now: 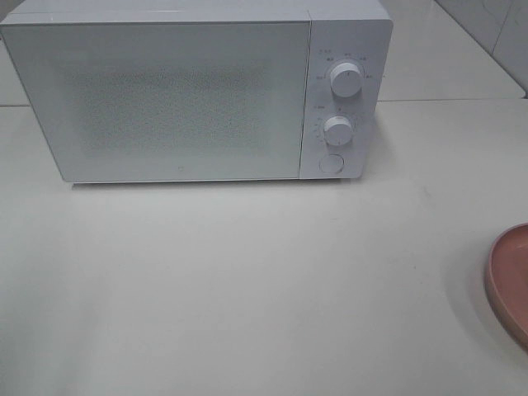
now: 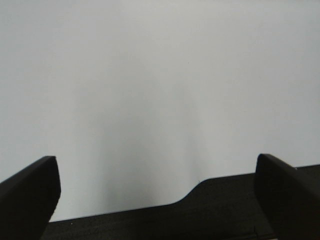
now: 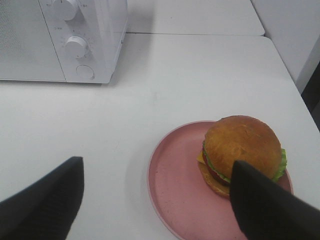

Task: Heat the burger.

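Burger (image 3: pixel 242 146) rests on the pink plate (image 3: pixel 175 195) on the table (image 3: pixel 190 80), well apart from the closed microwave (image 1: pixel 181 91). Both pincers (image 3: pixel 157 202) (image 2: pixel 157 192) stand spread and empty. Likely light, soft and slippery-topped; grip the bun sides gently.

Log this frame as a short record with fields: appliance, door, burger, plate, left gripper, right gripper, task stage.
appliance: white microwave at the back of the table, two knobs and a round button on its right panel
door: shut
burger: the burger sits on the plate, untouched
plate: pink plate, on the table's right side
left gripper: left gripper open, empty
right gripper: right gripper open, empty, above the plate
task stage: not started
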Motion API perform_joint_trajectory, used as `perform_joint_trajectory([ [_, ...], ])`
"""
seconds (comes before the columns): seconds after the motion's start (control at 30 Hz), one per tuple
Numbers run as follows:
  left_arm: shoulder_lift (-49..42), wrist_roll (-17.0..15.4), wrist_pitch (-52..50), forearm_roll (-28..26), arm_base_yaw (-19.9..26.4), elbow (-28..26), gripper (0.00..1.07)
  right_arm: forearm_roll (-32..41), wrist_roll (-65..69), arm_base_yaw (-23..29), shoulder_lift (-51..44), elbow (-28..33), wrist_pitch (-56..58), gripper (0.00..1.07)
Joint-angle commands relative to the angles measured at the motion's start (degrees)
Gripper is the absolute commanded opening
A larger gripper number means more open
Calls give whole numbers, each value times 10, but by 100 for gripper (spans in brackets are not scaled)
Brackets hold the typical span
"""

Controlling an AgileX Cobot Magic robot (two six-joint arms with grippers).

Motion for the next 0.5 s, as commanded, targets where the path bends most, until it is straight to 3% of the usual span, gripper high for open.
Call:
perform_joint_trajectory([
  [0.03,-42,-2,-6,-4,6,3,98,-1,0,-5,-15,2,-2,76],
  [0.23,-109,-1,-6,-4,49,3,98,-1,0,-5,-15,2,-2,76],
  [0.5,-184,-1,-5,-2,56,3,98,-1,0,-5,-15,2,-2,76],
])
